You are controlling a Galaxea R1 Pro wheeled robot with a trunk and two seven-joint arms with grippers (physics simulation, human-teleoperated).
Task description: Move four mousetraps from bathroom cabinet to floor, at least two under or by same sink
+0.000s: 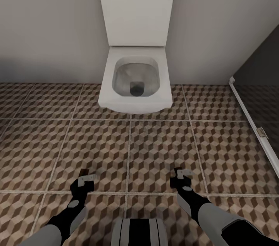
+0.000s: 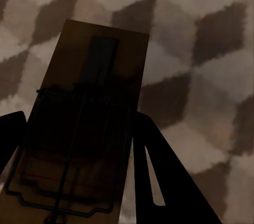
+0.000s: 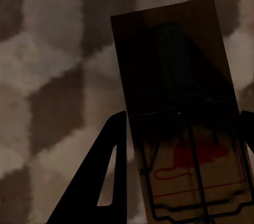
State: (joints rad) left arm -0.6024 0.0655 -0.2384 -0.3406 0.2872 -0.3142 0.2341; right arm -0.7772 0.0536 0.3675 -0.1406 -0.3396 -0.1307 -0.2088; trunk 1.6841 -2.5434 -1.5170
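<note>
1. Cube-patterned bathroom floor [image 1: 155, 149] of large square tiles in brown, beige and cream, with pale grout lines, runs up to a plain pale grey wall [image 1: 50, 17].
2. Against that wall stands a white square-bowled toilet [image 1: 135, 83] with a tall white cistern panel [image 1: 136, 4] above it.
3. At the head view's right edge, a dark glass panel in a white frame [image 1: 252, 122] runs along the floor, with a small metal fitting on the frame.
4. Both arms reach forward and low over the tiles, well apart from each other and short of the toilet.
5. At the head view's left, the left gripper [image 1: 86, 182] has its jaws clenched on a flat brown wooden mousetrap [image 2: 84, 123]; in the left wrist view the trap lies between the dark fingers [image 2: 164, 181], with its black wire frame over the board.
6. At the head view's right, the right gripper [image 1: 182, 178] likewise grasps a second flat brown wooden mousetrap [image 3: 185, 118], seen in the right wrist view between the dark fingers [image 3: 100, 181], with red print showing beneath its wire frame.
7. Behind each trap in the wrist views is the tiled floor; whether either trap touches it cannot be told.
8. A striped black-and-white part of the robot's trunk [image 1: 139, 232] shows at the bottom middle of the head view.
</note>
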